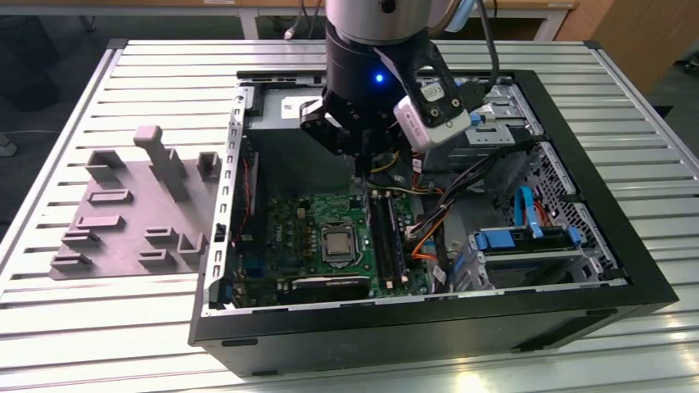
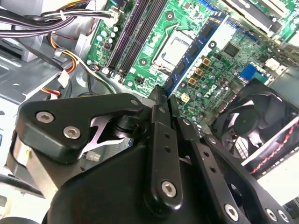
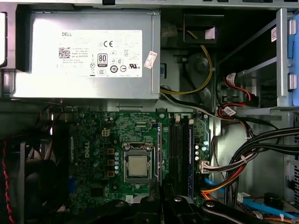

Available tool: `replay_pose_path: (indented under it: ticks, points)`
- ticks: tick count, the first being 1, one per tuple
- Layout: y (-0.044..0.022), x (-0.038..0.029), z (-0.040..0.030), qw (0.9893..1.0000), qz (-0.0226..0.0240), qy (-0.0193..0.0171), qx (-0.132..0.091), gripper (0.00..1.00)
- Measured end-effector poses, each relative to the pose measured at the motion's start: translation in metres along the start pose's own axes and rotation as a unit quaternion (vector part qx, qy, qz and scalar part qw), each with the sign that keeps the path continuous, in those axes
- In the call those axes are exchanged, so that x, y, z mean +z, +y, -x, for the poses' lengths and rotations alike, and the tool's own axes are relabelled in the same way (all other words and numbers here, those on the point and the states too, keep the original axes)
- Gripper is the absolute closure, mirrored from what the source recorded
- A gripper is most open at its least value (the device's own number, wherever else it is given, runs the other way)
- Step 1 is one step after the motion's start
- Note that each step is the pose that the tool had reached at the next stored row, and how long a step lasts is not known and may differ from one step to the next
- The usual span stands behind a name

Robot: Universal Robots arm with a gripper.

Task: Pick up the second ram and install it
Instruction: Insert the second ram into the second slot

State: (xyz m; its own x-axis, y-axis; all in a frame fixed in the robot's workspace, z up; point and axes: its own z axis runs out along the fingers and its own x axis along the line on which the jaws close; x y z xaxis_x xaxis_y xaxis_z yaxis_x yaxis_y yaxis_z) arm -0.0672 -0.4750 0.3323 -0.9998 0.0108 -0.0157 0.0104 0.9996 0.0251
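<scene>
My gripper (image 1: 365, 155) hangs inside the open computer case (image 1: 611, 282), above the green motherboard (image 1: 295, 225) and near the far end of its long black memory slots (image 1: 385, 237). The jaws are pressed close together on a thin dark strip, the second ram (image 2: 160, 95), which I see edge-on between the fingertips. In the first wrist view the memory slots (image 3: 180, 158) run straight out from the fingertips (image 3: 164, 198), beside the processor socket (image 3: 138, 165). In the second wrist view the slots (image 2: 133, 37) lie beyond the gripper (image 2: 164, 100).
A grey fixture with blocks and a tall post (image 1: 137, 209) lies on the slatted table (image 1: 110, 327) at the exterior view's left. Inside the case are a power supply (image 3: 88, 51), a fan (image 2: 254, 123), bundled cables (image 3: 257, 149) and a blue drive bracket (image 1: 525, 241).
</scene>
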Motion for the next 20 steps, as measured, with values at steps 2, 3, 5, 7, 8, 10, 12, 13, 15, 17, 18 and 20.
replay_pose_path:
  ticks: [2,3,5,7,8,10,12,13,15,17,18,20]
  points:
    - [0.0,0.0033,0.0002,1.0,0.0,0.0,0.0,0.86]
    - [0.0,0.004,0.0002,1.0,-0.0001,0.0,0.0,0.86]
    - [-0.0001,0.004,0.0003,1.0,-0.0002,0.0001,0.0,0.86]
    - [-0.0001,0.0041,0.0003,1.0,0.0,0.0,0.0,0.86]
    - [-0.0001,0.0042,0.0003,1.0,0.0,0.0,0.0,0.86]
    - [-0.0001,0.0042,0.0003,1.0,0.0,0.0,0.0,0.86]
    - [-0.0001,0.0043,0.0004,1.0,0.0,0.0,0.0,0.86]
    - [-0.0001,0.0045,0.0012,1.0,0.0001,0.0,0.0,0.86]
    - [-0.0001,0.0048,0.0042,1.0,0.0001,0.0,0.0,0.86]
    - [-0.0001,0.005,0.0058,1.0,0.0,0.0001,0.0,0.86]
    - [-0.0001,0.005,0.0058,1.0,-0.0001,0.0001,0.0,0.86]
    - [0.0,0.0051,0.0058,1.0,-0.0001,0.0001,0.0,0.86]
